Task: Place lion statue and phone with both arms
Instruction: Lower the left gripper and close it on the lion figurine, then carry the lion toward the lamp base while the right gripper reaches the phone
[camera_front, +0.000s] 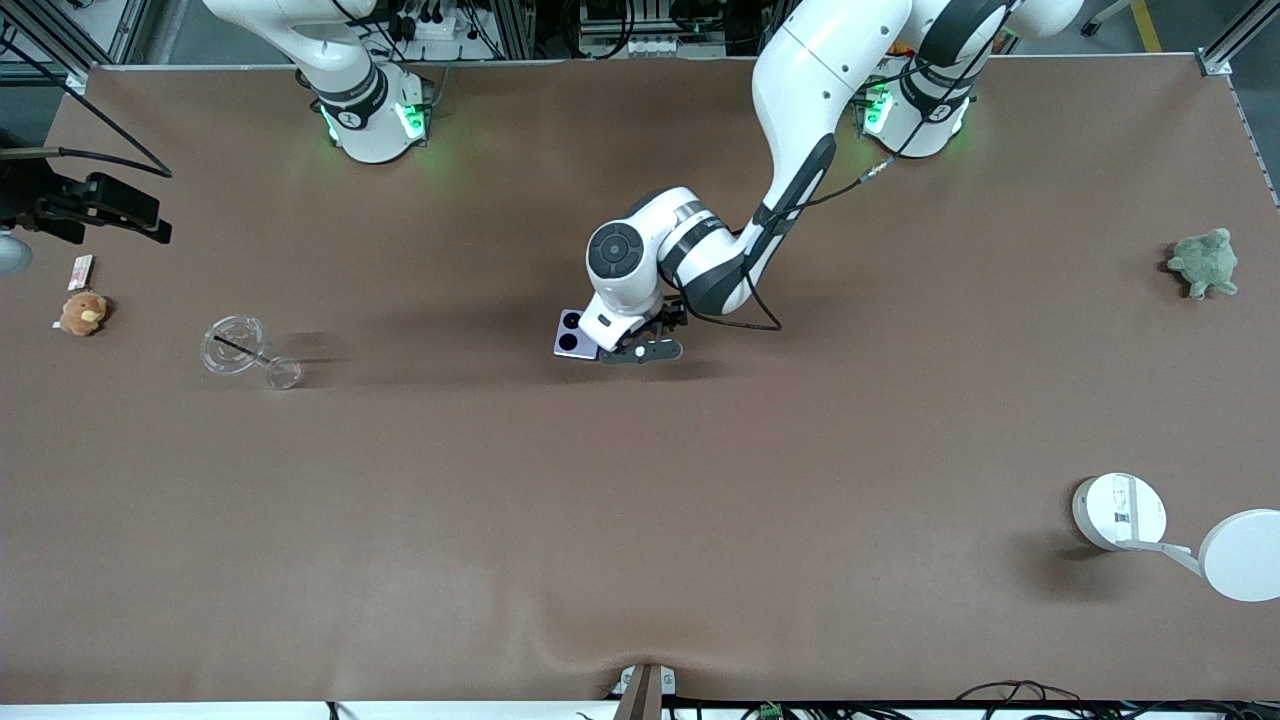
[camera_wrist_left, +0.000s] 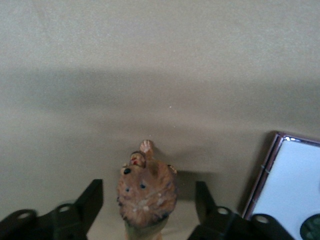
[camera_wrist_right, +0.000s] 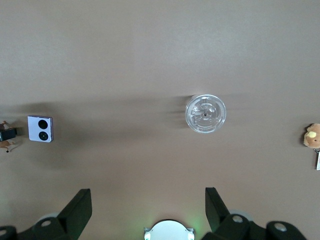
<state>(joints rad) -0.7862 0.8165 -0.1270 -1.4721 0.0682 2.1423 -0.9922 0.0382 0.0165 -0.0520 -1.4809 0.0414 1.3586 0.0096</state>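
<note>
We count one lion statue (camera_wrist_left: 146, 194) and one phone (camera_front: 573, 335), side by side at mid-desk (camera_front: 640, 520). The left gripper (camera_wrist_left: 149, 202) is bent low there, fingers (camera_wrist_left: 90, 199) spread apart around the lion, not touching. The right gripper (camera_wrist_right: 148, 205) waits raised, fingers released, above a clear glass (camera_wrist_right: 205, 113) toward the right arm's edge.

The lion statue (camera_wrist_left: 146, 192) stands just beside the phone (camera_front: 573, 335), toward the left arm's end.
</note>
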